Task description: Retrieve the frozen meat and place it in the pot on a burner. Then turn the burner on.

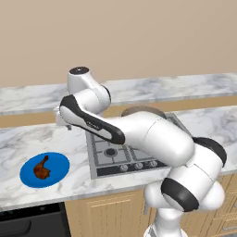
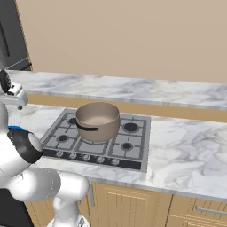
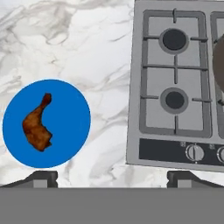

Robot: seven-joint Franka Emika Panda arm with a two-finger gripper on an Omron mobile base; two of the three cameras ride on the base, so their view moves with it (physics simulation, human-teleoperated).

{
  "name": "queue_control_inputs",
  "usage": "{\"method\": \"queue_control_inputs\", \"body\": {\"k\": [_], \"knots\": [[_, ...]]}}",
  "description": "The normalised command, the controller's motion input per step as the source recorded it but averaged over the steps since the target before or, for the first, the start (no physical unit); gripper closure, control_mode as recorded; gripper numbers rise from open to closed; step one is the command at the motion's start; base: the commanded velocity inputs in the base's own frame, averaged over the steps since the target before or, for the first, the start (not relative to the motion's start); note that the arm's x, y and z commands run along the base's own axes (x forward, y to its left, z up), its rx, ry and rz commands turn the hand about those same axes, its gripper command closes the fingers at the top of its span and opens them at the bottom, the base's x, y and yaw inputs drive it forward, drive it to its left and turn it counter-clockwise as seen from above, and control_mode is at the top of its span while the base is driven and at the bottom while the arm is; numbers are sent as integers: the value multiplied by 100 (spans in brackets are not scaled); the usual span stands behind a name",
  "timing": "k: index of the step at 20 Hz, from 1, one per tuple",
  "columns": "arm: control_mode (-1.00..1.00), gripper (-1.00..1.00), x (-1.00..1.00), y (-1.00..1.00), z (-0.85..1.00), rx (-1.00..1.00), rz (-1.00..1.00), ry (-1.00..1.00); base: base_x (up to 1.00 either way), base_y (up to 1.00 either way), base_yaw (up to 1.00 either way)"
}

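frozen meat [image 3: 37, 128] lies on the blue plate [image 3: 70, 113] on the desk [image 3: 87, 52], left of the cooktop [image 3: 175, 83]. the gripper [image 3: 112, 177] hovers above, jaws spread wide, the drumstick off toward its left fingertip, long axis running up the hand view, tilted.

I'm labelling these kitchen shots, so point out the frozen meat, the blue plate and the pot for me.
frozen meat [image 3: 36, 129]: hand view, on its thick lower end.
blue plate [image 3: 70, 118]: hand view, on bare blue surface beside the meat.
pot [image 2: 98, 126]: right base view, on its outer front wall.
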Motion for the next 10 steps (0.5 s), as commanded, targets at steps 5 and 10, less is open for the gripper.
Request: {"method": "queue_control_inputs", "body": {"k": [5,10], "knots": [[-100,-100,0,82,-7,0,0,7,0,0,0],[-100,-100,0,31,-14,0,1,5,0,0,0]]}}
